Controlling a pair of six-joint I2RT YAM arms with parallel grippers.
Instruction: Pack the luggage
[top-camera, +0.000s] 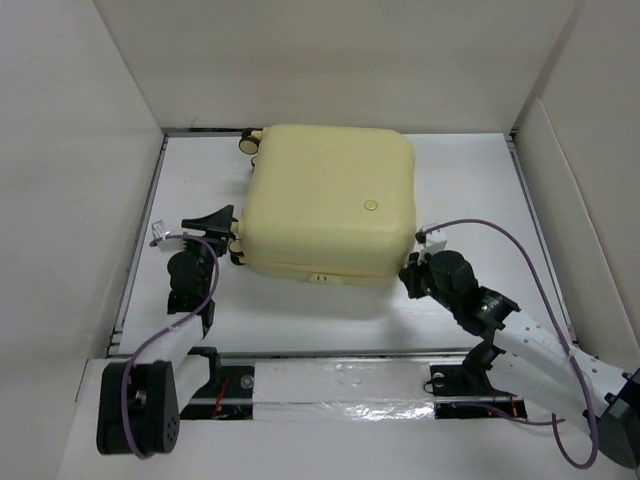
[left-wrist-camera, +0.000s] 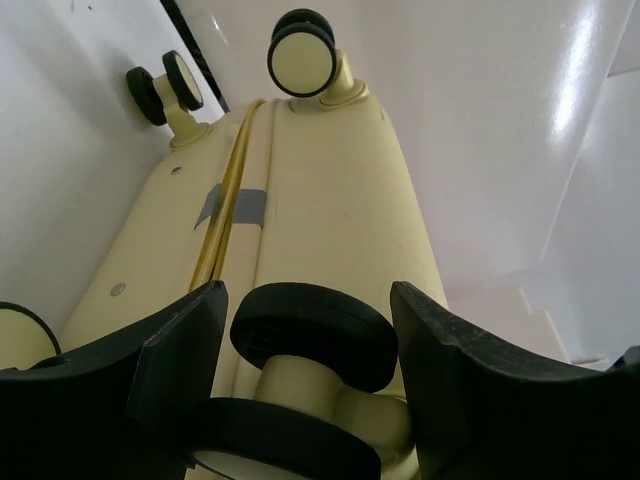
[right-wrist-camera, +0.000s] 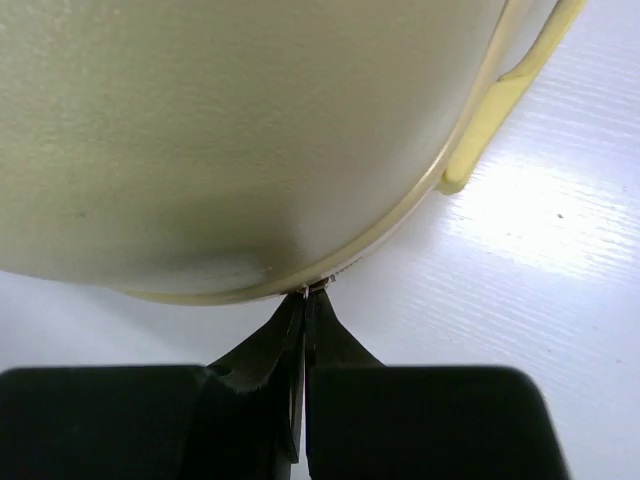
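The luggage (top-camera: 330, 200) is a pale yellow hard-shell suitcase lying flat and closed on the white table, its round emblem (top-camera: 371, 205) facing up. My left gripper (top-camera: 228, 232) is closed on a wheel at the suitcase's near left corner. In the left wrist view my left gripper (left-wrist-camera: 308, 296) has a black-and-yellow double wheel (left-wrist-camera: 315, 335) between its fingers. My right gripper (top-camera: 408, 272) is at the near right corner. In the right wrist view my right gripper (right-wrist-camera: 306, 293) is shut on a small metal zipper pull (right-wrist-camera: 317, 288) at the shell's seam (right-wrist-camera: 400, 215).
White walls (top-camera: 70, 150) box in the table on three sides. A far wheel (top-camera: 247, 143) sits near the back wall. A yellow side handle (right-wrist-camera: 500, 95) sticks out past the right gripper. A taped rail (top-camera: 340, 385) runs along the near edge.
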